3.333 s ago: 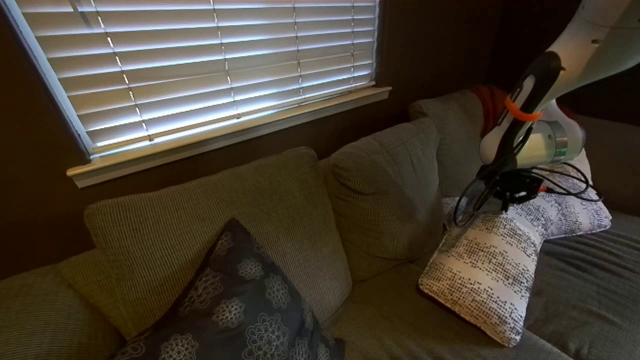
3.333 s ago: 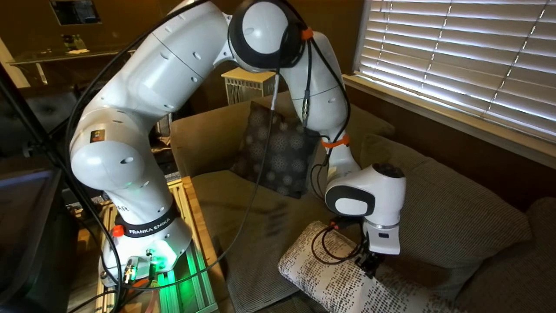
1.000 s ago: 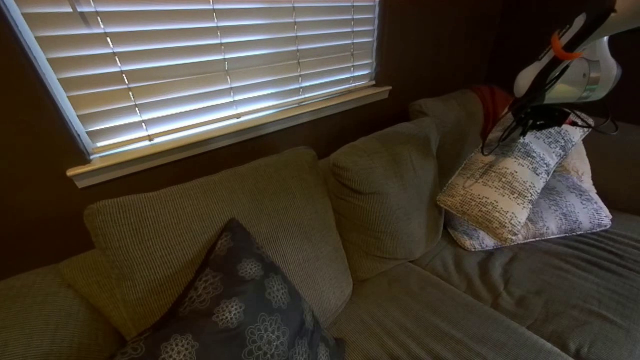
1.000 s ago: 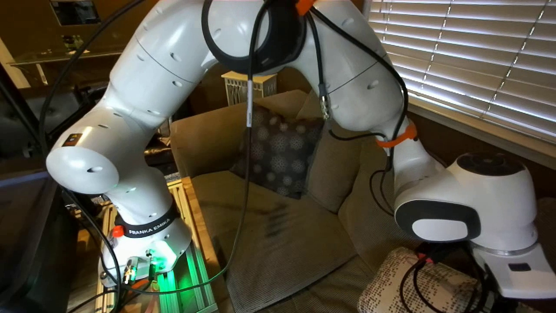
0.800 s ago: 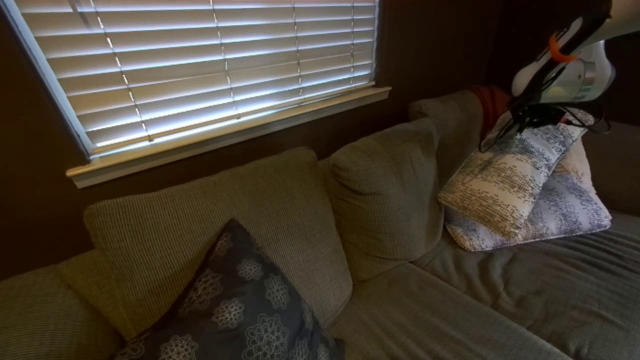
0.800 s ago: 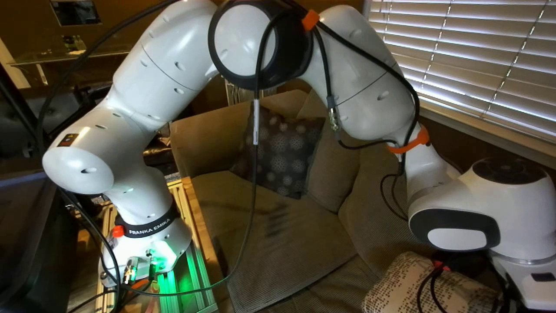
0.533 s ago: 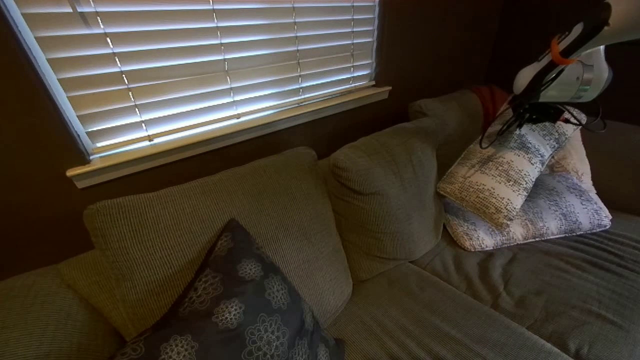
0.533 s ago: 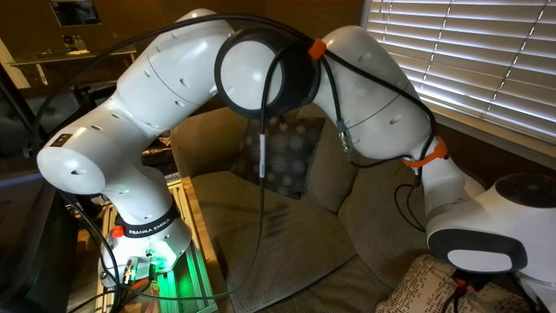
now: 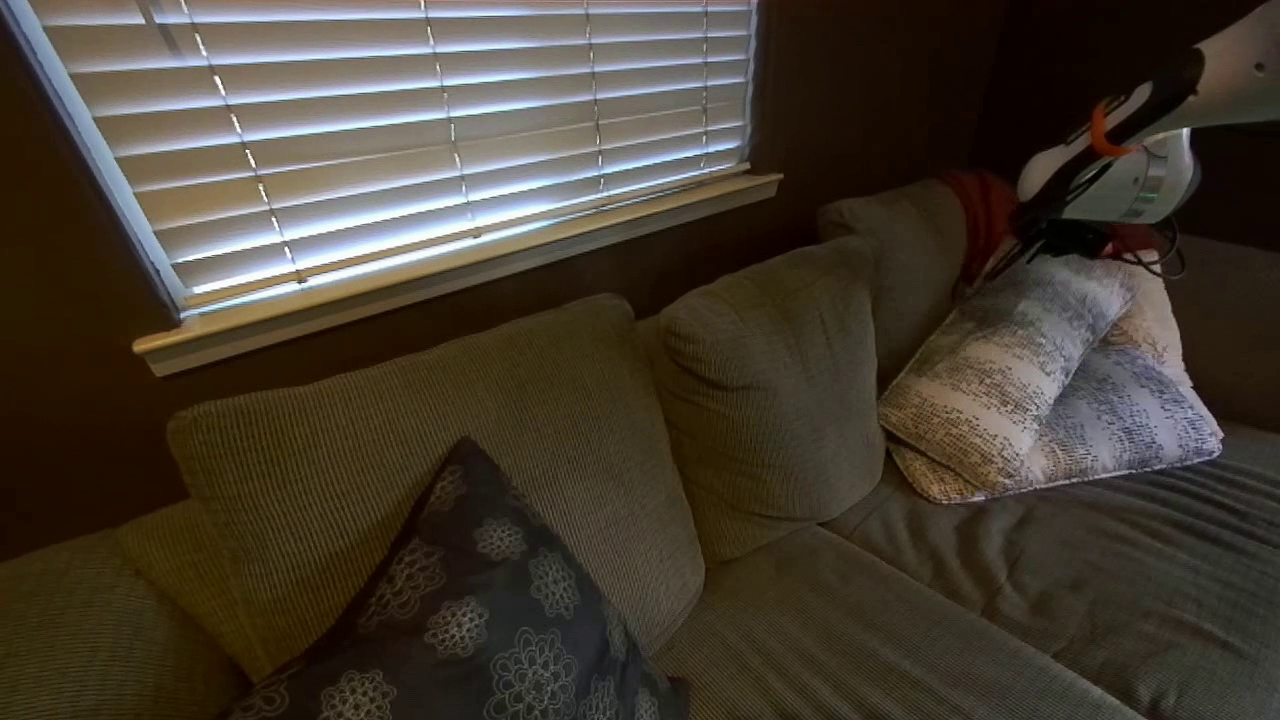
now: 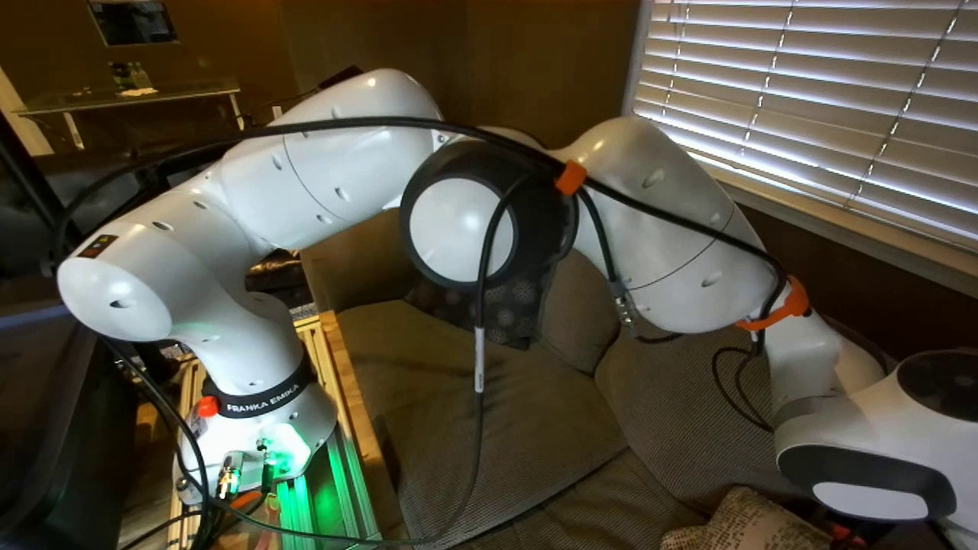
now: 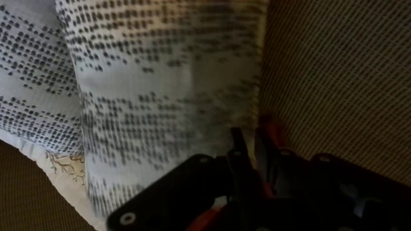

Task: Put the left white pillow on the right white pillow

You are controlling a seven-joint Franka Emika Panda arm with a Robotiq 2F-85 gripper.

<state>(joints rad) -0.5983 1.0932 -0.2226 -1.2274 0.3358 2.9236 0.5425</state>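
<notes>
The left white pillow (image 9: 985,375), off-white with coarse grey speckles, lies slanted over the right white pillow (image 9: 1130,415) in an exterior view. Its lower front corner touches or nearly touches that pillow. In the wrist view the left white pillow (image 11: 144,83) fills the middle, and the right white pillow (image 11: 35,64) shows at the left, partly covered. My gripper (image 11: 246,130) is opening at the left white pillow's edge, its fingers slightly apart with the piped edge between them. In an exterior view only a piece of the left white pillow (image 10: 752,527) shows, and the fingers are out of frame.
A cream pillow (image 9: 1155,325) with a tan branching print stands behind the two white ones. Grey-brown sofa back cushions (image 9: 780,390) and a red cloth (image 9: 985,215) are beside the gripper. A dark floral pillow (image 9: 470,600) lies at the sofa's other end.
The arm first carried the left white pillow from the nearer seat over the right white pillow. In the last half second, gripper and pillow have come down onto it.
</notes>
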